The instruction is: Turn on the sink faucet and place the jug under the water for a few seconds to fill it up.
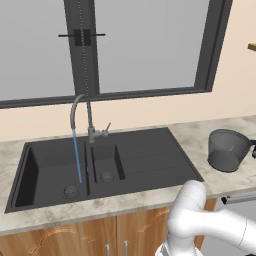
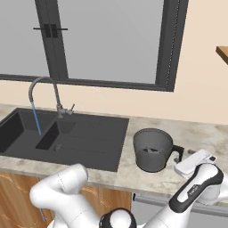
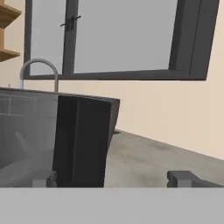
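The grey gooseneck sink faucet (image 1: 82,112) stands behind the black sink (image 1: 150,165). A thin blue stream of water (image 1: 77,156) falls from its spout into the left basin. The dark grey jug (image 2: 152,149) stands upright on the counter to the right of the sink, its black handle (image 2: 177,154) pointing right. My gripper (image 2: 181,159) is level with that handle, right beside it, and open. In the hand view the jug (image 3: 26,131) is close on the left. Its handle (image 3: 83,140) sits between my gripper's (image 3: 113,179) spread fingertips (image 3: 43,179), nearer the left one, ungripped.
The marble counter (image 2: 200,133) runs on to the right of the jug. A dark-framed window (image 1: 150,50) spans the wall behind the sink. A wooden shelf (image 2: 222,52) juts out at the upper right. Wooden cabinet doors (image 1: 60,240) sit below the counter.
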Robot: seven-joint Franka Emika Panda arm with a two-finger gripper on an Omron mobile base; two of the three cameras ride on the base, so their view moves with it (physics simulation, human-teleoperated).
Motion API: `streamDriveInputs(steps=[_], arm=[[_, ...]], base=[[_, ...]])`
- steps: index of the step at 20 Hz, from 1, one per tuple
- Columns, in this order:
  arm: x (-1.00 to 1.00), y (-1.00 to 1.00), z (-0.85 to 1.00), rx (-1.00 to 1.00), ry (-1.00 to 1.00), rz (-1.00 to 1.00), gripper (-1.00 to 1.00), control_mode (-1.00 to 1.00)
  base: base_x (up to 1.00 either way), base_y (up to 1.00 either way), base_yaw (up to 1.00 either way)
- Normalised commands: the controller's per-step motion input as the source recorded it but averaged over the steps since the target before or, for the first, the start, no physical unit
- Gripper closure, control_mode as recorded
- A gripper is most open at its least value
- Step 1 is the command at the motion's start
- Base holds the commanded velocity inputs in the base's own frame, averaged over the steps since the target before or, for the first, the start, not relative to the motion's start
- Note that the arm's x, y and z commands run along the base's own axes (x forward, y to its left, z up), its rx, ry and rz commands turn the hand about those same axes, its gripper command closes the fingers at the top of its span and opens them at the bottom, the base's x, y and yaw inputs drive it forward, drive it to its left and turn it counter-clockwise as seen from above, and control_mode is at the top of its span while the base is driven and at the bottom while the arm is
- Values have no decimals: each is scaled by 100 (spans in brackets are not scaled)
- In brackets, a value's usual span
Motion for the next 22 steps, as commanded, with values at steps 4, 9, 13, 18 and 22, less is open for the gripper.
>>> streamDriveInputs(steps=[4, 9, 13, 18, 22], arm=[[0, 32, 0, -2, 0, 7, -100, -100], [0, 38, -3, -5, 3, 4, -100, -100], [-1, 25, -1, -1, 6, 1, 100, -100], [-5, 6, -3, 0, 5, 2, 100, -100], [-2, 40, 46, 0, -1, -7, 100, -100]], base=[[0, 0, 0], [0, 0, 0], [0, 0, 0], [0, 0, 0], [0, 0, 0]])
